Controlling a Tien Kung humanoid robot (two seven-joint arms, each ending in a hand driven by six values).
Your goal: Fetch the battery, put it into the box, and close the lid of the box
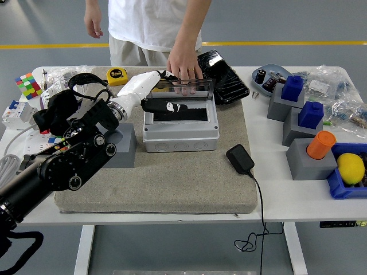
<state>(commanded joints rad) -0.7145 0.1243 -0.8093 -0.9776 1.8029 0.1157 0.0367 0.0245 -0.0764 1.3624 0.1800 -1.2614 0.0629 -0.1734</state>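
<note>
While the right arm is nowhere in view, the left hand [150, 91] does all the work: its white shell reaches in from the left, over the left rear corner of the grey box [180, 127], with the fingers open and empty. The black lower finger lies w/ its long axis roughly left-right, pointing toward the box's middle, sitting over the rear-left part of the dark opening; whether it's already touching the box interior or just above it can't be told. Nothing else is visible inside the box. The clear lid [182, 87] stands open along the box's rear edge, and a person's hand [184, 64] from the far side rests on its top edge, apparently steadying it. So the next move likely hinges on swinging the clear lid shut. Lid closing is still to come. Beside the box on the mat [172, 183] is a grey block [120, 150] w/ an empty round socket. Other holders on the counter [275, 189]: a blue bin [337, 189] w/ a yellow ball, a grey block w/ an orange cylinder [319, 144], and a grey dish [269, 75] w/ small dark parts.
</note>
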